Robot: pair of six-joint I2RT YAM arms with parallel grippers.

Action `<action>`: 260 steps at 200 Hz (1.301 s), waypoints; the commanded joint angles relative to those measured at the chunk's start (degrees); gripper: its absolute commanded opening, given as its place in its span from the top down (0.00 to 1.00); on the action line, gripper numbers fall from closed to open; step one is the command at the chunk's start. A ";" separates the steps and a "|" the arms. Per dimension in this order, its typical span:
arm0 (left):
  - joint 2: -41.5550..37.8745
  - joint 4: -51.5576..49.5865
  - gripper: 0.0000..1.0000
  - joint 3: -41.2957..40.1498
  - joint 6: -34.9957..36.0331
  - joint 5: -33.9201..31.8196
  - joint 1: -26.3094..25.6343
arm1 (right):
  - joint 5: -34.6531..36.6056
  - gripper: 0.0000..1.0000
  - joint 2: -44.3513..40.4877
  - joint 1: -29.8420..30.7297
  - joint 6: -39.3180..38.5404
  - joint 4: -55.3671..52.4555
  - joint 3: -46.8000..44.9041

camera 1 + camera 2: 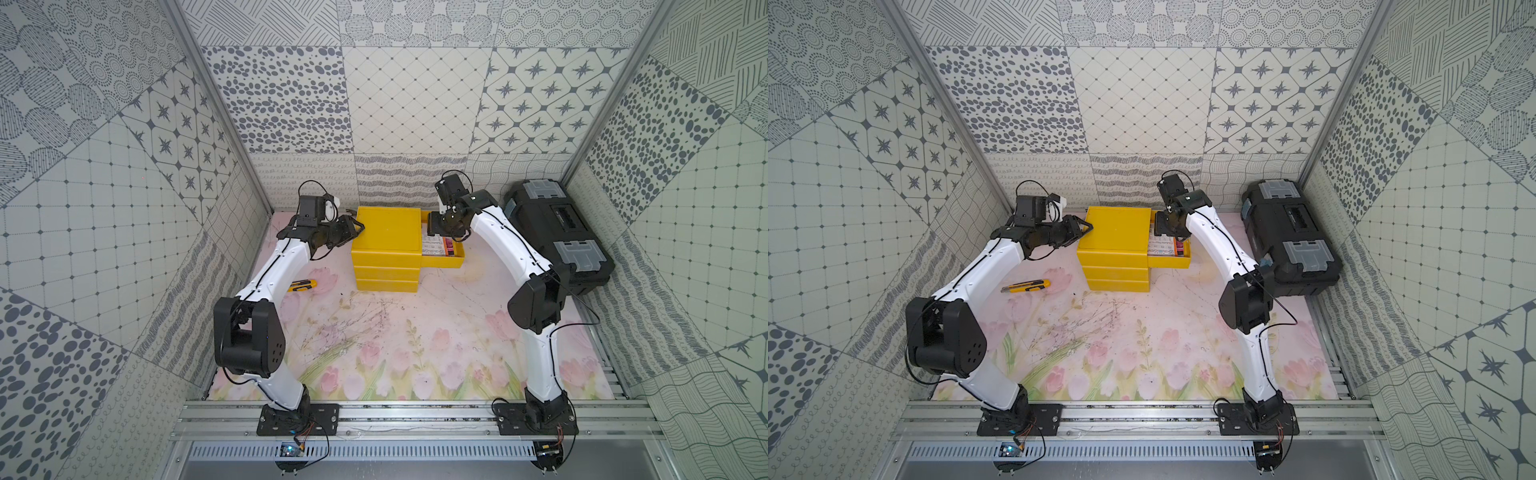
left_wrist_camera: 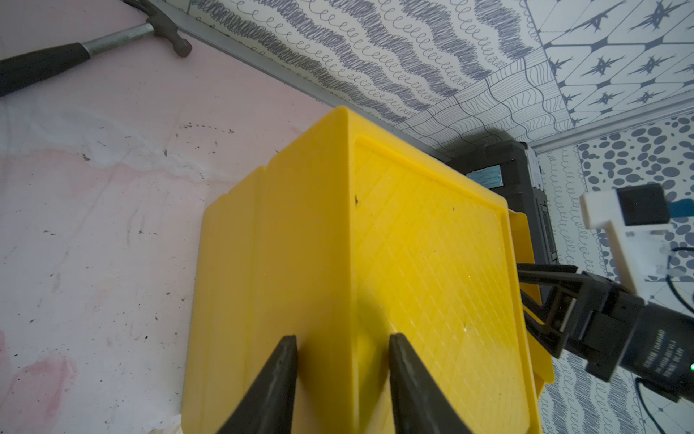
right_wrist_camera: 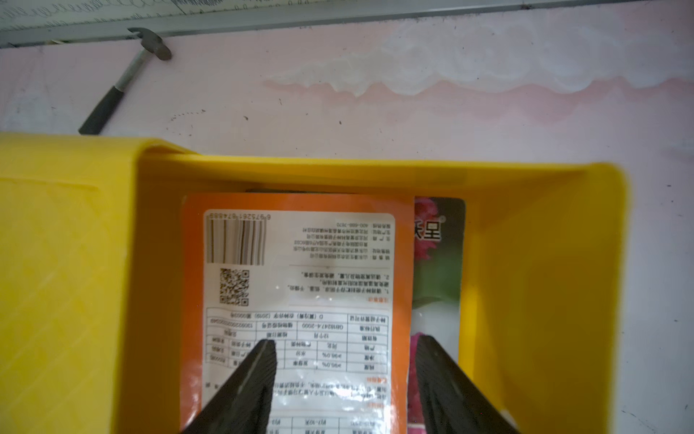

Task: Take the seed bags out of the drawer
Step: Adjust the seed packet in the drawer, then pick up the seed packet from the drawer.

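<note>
Here, bearings: clock face laid on the top views, 12 at the back wall.
Cabinet (image 1: 388, 228): yellow, three drawers, at the mat's 12 o'clock.
Drawer (image 1: 442, 262): the top one, sticking out of the cabinet toward 3 o'clock, open to above.
Bags: lying flat inside the drawer; orange bag (image 3: 300, 263) on top with its white label up, pink bag (image 3: 437, 263) beneath it, showing along one long edge.
Right gripper (image 3: 345, 340): pointing down into the drawer, jaws spread wide, holding nothing; one finger (image 3: 259, 372) is over the orange bag's label, the other over the pink bag. Whether the tips touch the paper cannot be told.
Left gripper (image 2: 341, 338): at the cabinet's 9 o'clock top edge, jaws a little apart, one tip on each side of that edge, nothing clamped; contact cannot be told.
Knife (image 1: 302, 285): on the mat at the cabinet's 8 o'clock, just beside the left arm.
Toolbox (image 1: 557, 232): black, at the drawer's 3 o'clock, apart from it.
Hammer (image 2: 94, 49): on the mat by the back wall.
</note>
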 commanded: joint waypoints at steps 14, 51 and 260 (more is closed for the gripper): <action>1.15 -11.08 0.58 -0.74 1.35 -0.21 0.18 | 2.56 0.34 2.79 0.49 -0.62 -1.32 3.49; 1.24 -11.06 0.58 -0.70 1.33 -0.15 0.18 | 3.17 0.31 5.30 0.73 -0.74 -2.62 5.86; 1.51 -11.14 0.58 -0.75 1.19 -0.12 0.19 | -13.02 1.00 -6.96 -1.00 6.89 13.62 -10.78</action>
